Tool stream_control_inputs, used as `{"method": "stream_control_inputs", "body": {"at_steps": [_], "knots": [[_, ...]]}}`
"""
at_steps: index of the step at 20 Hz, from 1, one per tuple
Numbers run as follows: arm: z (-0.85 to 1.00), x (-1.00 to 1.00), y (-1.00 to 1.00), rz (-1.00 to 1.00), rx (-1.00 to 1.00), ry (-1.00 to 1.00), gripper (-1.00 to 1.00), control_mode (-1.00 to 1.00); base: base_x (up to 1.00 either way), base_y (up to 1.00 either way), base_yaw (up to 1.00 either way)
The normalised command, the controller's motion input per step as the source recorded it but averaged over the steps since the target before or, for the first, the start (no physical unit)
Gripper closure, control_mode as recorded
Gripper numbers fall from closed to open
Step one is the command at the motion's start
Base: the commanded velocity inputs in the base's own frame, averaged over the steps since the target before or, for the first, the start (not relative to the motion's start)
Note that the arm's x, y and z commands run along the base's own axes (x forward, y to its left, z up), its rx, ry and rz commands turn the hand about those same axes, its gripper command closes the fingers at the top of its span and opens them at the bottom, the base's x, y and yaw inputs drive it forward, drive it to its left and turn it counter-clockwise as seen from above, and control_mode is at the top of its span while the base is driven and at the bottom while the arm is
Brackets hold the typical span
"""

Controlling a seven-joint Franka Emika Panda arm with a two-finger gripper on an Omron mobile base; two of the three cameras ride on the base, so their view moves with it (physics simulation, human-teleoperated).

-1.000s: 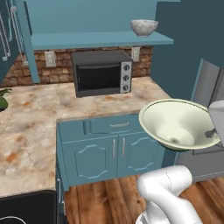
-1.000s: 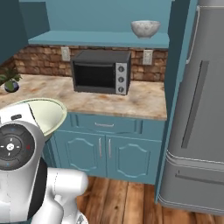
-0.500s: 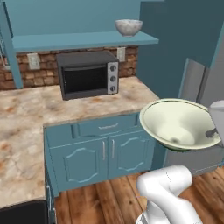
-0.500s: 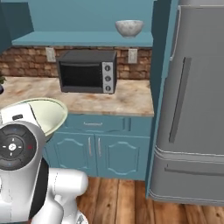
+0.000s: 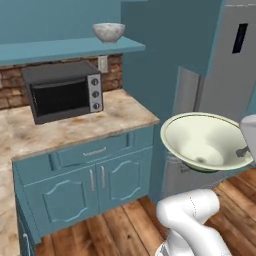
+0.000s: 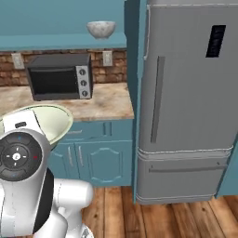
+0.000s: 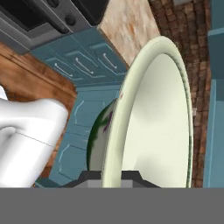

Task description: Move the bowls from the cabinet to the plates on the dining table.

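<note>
My gripper (image 7: 113, 175) is shut on the rim of the glossy pale yellow-green bowl (image 7: 162, 118), one finger on each side of the wall. In the left base view that bowl (image 5: 205, 142) hangs tilted in the air above the wooden floor, with the gripper (image 5: 244, 151) at its right rim. From the right base camera the bowl (image 6: 46, 121) peeks out behind the arm. The grey-white marbled bowl (image 5: 109, 31) stands upright on the cabinet's teal shelf (image 5: 75, 48), far from the gripper; the same bowl (image 6: 101, 29) sits on that shelf (image 6: 60, 41). The plates and the dining table are out of view.
A dark microwave (image 5: 62, 92) stands on the beige marbled counter (image 5: 80, 127) under the shelf, above low teal units (image 5: 95, 175). A tall grey fridge (image 6: 186, 102) fills the right, beside a teal side panel (image 6: 135, 56). Wooden floor (image 6: 162, 218) lies in front.
The whole scene has slid left in both base views, so the camera has moved; the fridge now shows much more. The yellow-green bowl stays in the shut gripper.
</note>
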Motion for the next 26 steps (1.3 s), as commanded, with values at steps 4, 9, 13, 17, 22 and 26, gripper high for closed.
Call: {"method": "stream_control_inputs", "body": {"at_steps": [4,9,13,17,22,26], "knots": [[0.0,0.0,0.0,0.0,0.0,0.0,1.0,1.0,0.18,-0.27,-0.36],[0.0,0.0,0.0,0.0,0.0,0.0,1.0,1.0,0.2,-0.24,-0.37],[0.0,0.0,0.0,0.0,0.0,0.0,1.0,1.0,0.24,-0.21,-0.37],[0.0,0.0,0.0,0.0,0.0,0.0,1.0,1.0,0.24,-0.19,-0.38],[0.0,0.0,0.0,0.0,0.0,0.0,1.0,1.0,0.24,-0.19,-0.38],[0.0,0.0,0.0,0.0,0.0,0.0,1.0,1.0,0.26,-0.17,-0.39]]}}
